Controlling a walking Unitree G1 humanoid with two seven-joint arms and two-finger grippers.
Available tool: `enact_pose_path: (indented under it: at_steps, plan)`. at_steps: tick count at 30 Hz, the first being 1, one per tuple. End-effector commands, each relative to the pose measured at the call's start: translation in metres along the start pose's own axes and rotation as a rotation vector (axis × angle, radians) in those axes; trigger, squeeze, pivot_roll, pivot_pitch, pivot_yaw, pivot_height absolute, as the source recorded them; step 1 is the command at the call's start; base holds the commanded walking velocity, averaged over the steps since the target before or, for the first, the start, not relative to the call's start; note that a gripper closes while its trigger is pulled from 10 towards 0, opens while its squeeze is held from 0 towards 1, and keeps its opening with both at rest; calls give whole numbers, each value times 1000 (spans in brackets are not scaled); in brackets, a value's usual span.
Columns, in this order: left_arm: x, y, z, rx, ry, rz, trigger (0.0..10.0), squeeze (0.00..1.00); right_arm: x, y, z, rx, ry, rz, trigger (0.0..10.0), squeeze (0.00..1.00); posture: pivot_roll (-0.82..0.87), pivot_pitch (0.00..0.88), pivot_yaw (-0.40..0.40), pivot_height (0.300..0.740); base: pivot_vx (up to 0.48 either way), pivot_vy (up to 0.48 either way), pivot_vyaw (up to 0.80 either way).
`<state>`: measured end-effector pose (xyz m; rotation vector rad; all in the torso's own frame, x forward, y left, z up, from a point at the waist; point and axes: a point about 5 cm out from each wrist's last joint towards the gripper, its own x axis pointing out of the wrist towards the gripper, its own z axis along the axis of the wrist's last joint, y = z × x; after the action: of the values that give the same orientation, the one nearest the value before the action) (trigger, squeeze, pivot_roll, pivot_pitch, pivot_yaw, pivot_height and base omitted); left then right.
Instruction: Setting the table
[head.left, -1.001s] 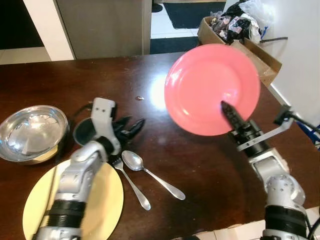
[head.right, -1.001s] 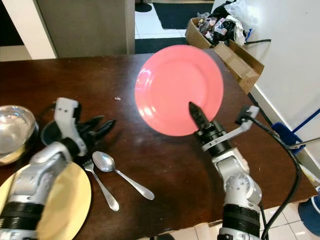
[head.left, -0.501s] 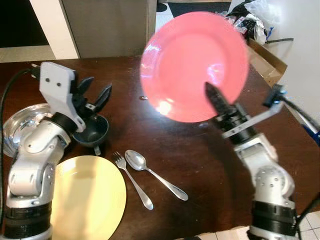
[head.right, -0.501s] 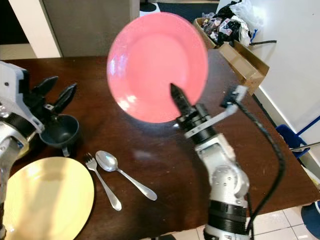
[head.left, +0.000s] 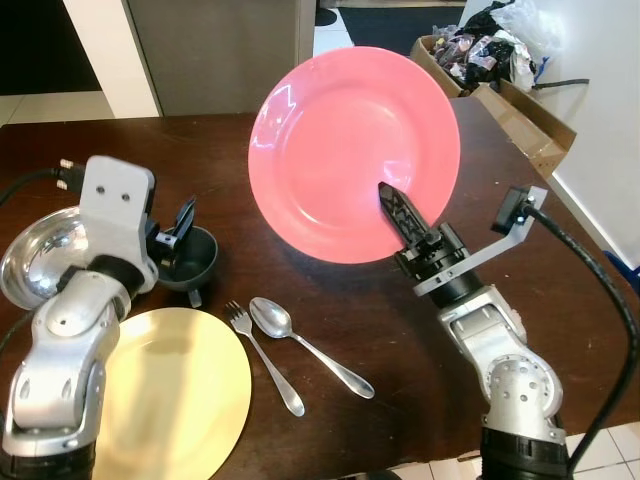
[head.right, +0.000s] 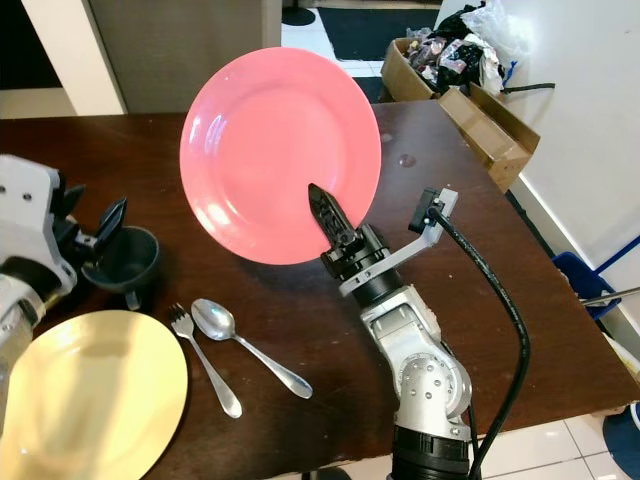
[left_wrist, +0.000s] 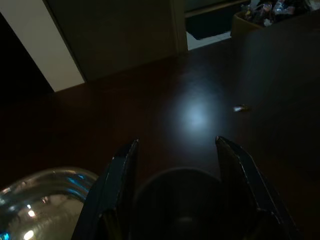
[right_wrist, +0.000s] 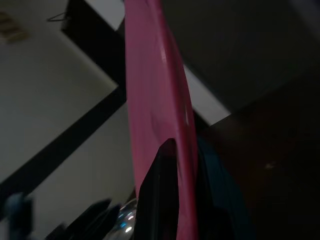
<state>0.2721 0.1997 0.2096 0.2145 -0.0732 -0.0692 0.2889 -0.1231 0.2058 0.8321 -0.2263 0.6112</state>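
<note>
Left wrist view is very dim; the two black fingers (left_wrist: 117, 180) can be made out spread apart on either side of a small dark funnel-shaped cup (left_wrist: 182, 200), though whether they touch its rim cannot be told; a shiny round steel bowl (left_wrist: 45, 200) is cut off at the frame's corner. Right wrist view is dark too, with the round pink plastic plate (right_wrist: 157, 125) seen edge-on and one black finger (right_wrist: 160, 195) pressed against its face.

From the head, the right pincer (head.left: 405, 222) is clenched on the pink plate's lower rim (head.left: 355, 150), one finger across the glossy front, the other hidden behind; the plate is held tilted nearly upright in the air above the dark brown wooden desk (head.left: 400, 330), hiding part of the surface behind it. The left pincer (head.left: 180, 225) stands released over the dark cup (head.left: 190, 262), near the steel bowl (head.left: 45, 265). A flat round yellow plate (head.left: 170, 400) lies at the desk's near edge, partly covered by the silver left arm; just beside it lie a small silver fork (head.left: 262, 358) and a silver spoon (head.left: 305, 345), close together.
</note>
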Motion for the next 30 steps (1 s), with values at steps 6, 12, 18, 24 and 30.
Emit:
enact_pose_path:
  at_steps: [6,12,18,24,30]
  plan:
    - [-4,-10,-2,20,4,28,10000,0,4,-6,9,-167,-37,-114,10000,0,-32,61,10,740,0,0,0]
    - [-5,-15,0,1,-15,24,10000,0,7,0,11,-202,-43,-87,10000,0,-36,55,8,740,0,0,0]
    - [-4,-8,4,-2,-38,58,10000,0,5,11,2,-187,21,22,10000,0,-47,48,12,740,0,0,0]
    - [0,-6,6,-20,-62,94,10000,0,8,17,-11,-143,59,62,10000,0,-43,31,-26,740,0,0,0]
    - [2,-8,13,-27,-90,97,10000,0,11,13,-10,-136,53,59,10000,0,-33,11,-17,740,0,0,0]
